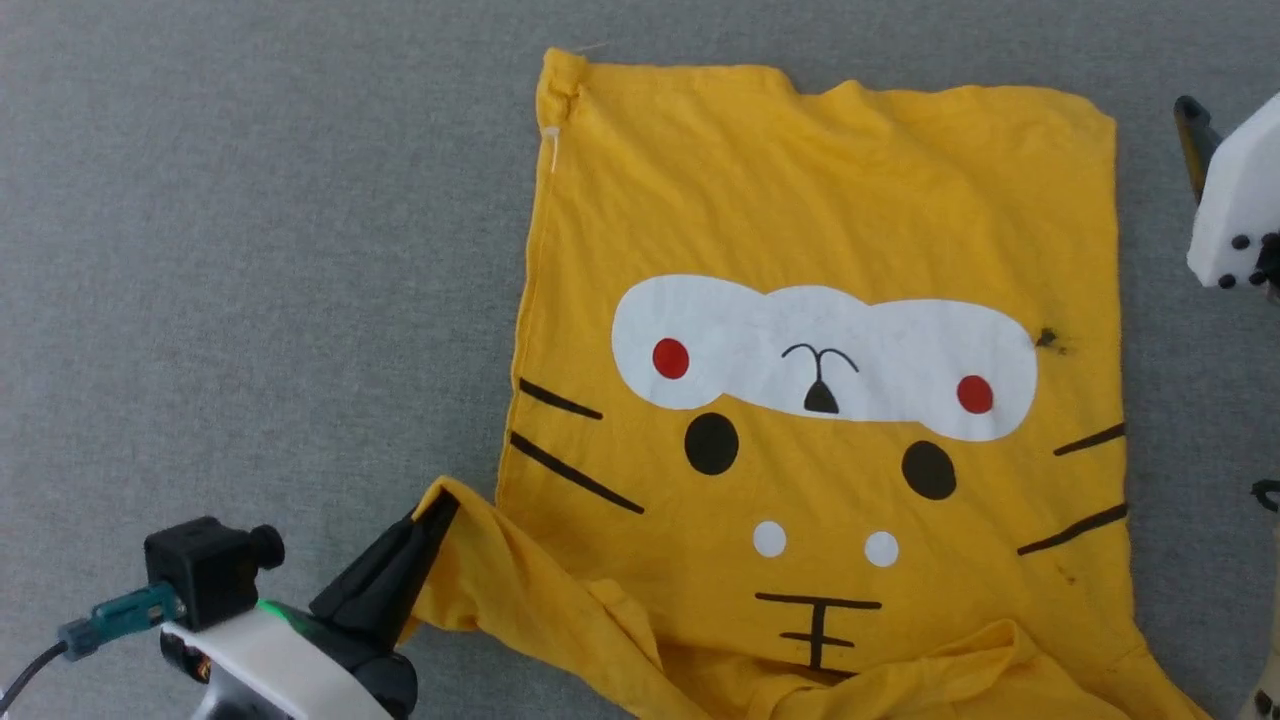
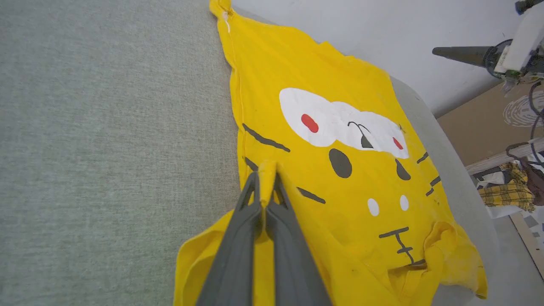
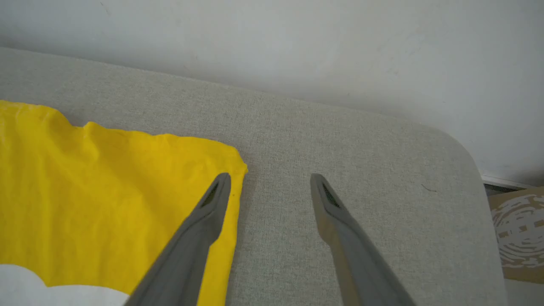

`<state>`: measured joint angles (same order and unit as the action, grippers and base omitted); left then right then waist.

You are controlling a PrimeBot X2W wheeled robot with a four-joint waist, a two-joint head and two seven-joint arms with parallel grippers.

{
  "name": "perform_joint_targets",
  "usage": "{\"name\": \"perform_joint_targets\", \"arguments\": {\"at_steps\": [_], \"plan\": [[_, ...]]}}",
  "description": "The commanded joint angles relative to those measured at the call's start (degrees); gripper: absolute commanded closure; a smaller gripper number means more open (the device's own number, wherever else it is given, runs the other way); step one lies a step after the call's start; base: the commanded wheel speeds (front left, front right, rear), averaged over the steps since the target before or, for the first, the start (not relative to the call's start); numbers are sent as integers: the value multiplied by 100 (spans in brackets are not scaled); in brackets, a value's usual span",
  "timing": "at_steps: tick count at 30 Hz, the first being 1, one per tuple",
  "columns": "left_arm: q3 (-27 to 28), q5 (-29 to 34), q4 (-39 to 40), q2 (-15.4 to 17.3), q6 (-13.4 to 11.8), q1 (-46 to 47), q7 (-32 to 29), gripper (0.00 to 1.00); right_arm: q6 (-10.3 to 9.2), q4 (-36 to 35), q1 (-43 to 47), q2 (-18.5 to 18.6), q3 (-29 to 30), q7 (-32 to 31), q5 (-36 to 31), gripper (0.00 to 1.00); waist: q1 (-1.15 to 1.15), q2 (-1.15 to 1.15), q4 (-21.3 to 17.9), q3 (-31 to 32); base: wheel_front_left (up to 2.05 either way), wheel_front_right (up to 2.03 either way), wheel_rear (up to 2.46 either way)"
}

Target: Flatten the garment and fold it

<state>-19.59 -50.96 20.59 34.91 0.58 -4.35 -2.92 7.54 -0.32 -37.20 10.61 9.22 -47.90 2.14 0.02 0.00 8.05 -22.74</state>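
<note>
The garment (image 1: 820, 220), a bright yellow T-shirt with a white patch, red dots and black line marks, lies mostly spread on the grey padded surface (image 1: 250, 250). Its near edge is bunched and wrinkled. My left gripper (image 1: 440, 505) is at the garment's lower left and is shut on a lifted fold of yellow cloth (image 2: 267, 178). My right gripper (image 3: 270, 180) is open above the garment's far right corner (image 3: 231, 163). One of its fingers (image 3: 212, 208) hangs over the cloth's edge, the other over bare surface. Its white housing (image 1: 1235, 190) shows at the right edge.
A white wall (image 3: 297, 51) runs behind the surface, whose far right corner (image 3: 463, 157) is rounded. Beyond that edge are a cardboard box (image 2: 480, 114) and a plaid cloth (image 2: 508, 191) lower down. Bare grey surface stretches left of the garment.
</note>
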Motion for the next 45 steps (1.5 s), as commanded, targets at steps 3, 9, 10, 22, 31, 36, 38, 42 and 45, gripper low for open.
{"name": "perform_joint_targets", "arguments": {"at_steps": [3,9,10,22,31,36,38,42,45], "plan": [[-83,49,-106,-108,116,253,65,100,-5,506,-335,-30,124,-146,-261,0,-2,0,494,-522,0,0,0],[-167,83,-267,-198,212,457,111,100,-5,1082,-542,-110,360,-140,-512,0,-2,0,749,-720,0,0,0],[-176,84,-288,-206,226,478,119,100,-5,1164,-547,-144,425,-149,-548,0,-2,0,771,-737,0,0,0],[-192,123,-432,-215,235,602,160,100,-5,1530,-558,-362,739,312,-788,100,-2,0,630,-604,0,0,0],[-168,190,-289,-99,-24,241,121,100,-5,662,332,-214,620,870,-17,100,-2,0,47,308,0,0,0],[-148,179,-123,-39,-233,-109,88,100,-5,-452,1761,-201,995,687,365,100,-2,0,-334,736,0,0,0],[-140,163,-51,-24,-294,-240,90,100,-5,-881,2430,-319,1266,587,510,100,-2,0,-471,831,0,0,0],[-137,166,72,18,-371,-407,83,100,-5,-1498,3803,-599,1798,428,719,100,-2,0,-649,904,0,0,0],[-146,168,131,33,-402,-465,72,100,-5,-1625,4816,-730,2179,375,896,100,-2,0,-717,914,0,0,0]]}}
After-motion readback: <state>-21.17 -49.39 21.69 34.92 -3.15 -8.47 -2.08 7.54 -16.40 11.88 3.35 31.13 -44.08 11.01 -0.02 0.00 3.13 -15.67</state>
